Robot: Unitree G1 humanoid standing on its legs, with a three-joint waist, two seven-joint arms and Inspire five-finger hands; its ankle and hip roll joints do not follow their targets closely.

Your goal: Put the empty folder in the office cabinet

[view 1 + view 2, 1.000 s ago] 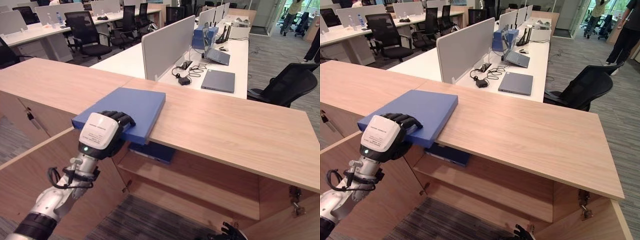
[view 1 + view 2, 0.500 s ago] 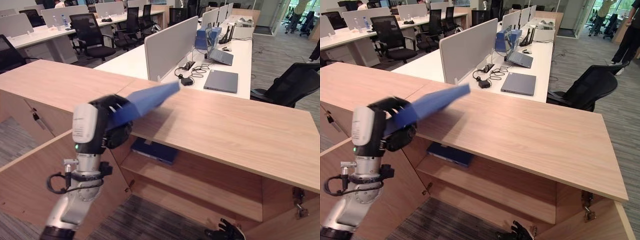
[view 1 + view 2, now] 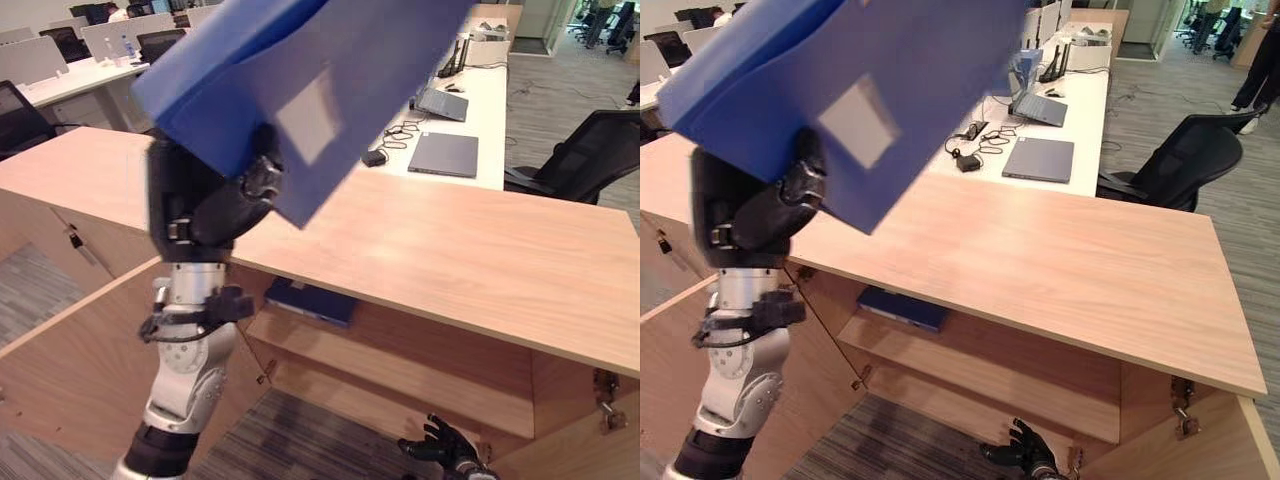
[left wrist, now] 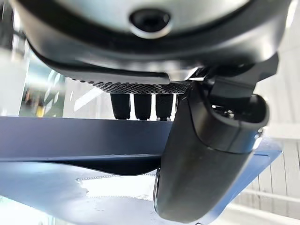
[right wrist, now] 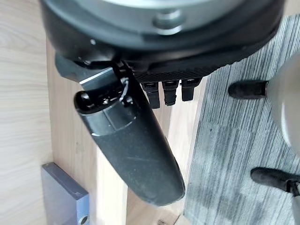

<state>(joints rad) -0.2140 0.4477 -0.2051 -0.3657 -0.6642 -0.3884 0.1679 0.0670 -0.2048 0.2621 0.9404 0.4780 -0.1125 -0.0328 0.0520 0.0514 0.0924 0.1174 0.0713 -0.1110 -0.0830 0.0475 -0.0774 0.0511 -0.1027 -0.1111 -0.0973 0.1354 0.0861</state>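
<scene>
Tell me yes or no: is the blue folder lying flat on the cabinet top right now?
No, the left hand grips the folder and holds it raised and tilted above the cabinet top.

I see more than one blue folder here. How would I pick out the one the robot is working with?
Start at the long wooden cabinet in the foreground, its doors open. Above its left end the left hand holds a big blue folder up in the air, tilted, with a pale square label on its face. The other blue folder lies flat on the shelf inside the cabinet.
</scene>
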